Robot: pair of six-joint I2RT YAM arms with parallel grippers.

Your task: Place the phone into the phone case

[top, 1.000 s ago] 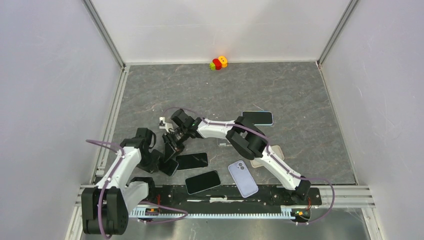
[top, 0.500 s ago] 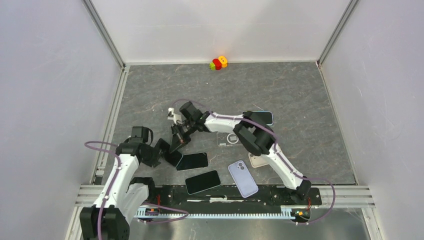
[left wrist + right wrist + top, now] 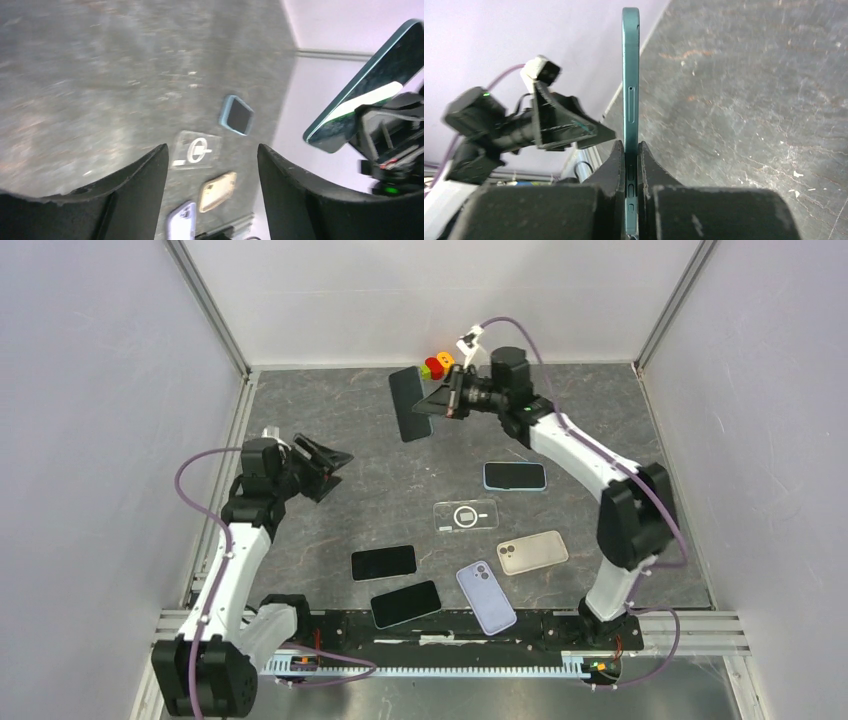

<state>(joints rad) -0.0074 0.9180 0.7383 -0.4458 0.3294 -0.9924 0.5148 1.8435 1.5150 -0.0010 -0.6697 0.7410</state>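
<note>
My right gripper [image 3: 443, 400] is shut on a dark, teal-edged phone [image 3: 407, 403], held high over the far middle of the table. In the right wrist view the phone [image 3: 630, 75] stands edge-on between the fingers [image 3: 616, 160]. A clear phone case [image 3: 466, 516] with a white ring lies flat at the table's middle. It also shows in the left wrist view as the clear case [image 3: 195, 150]. My left gripper [image 3: 328, 462] hangs open and empty over the left side, pointing right. Between its fingers [image 3: 137, 185] I see the table, and the held phone [image 3: 370, 85] at upper right.
A blue-edged phone [image 3: 515, 476] lies right of centre. Two black phones [image 3: 384, 562] [image 3: 405, 603] lie near the front. A purple case [image 3: 486, 597] and a beige one [image 3: 532, 552] lie front right. A small coloured toy [image 3: 438, 365] sits at the back wall.
The right gripper closed on the phone at the near left and carried it up toward the far wall. The left gripper opened and rose toward the far wall.
</note>
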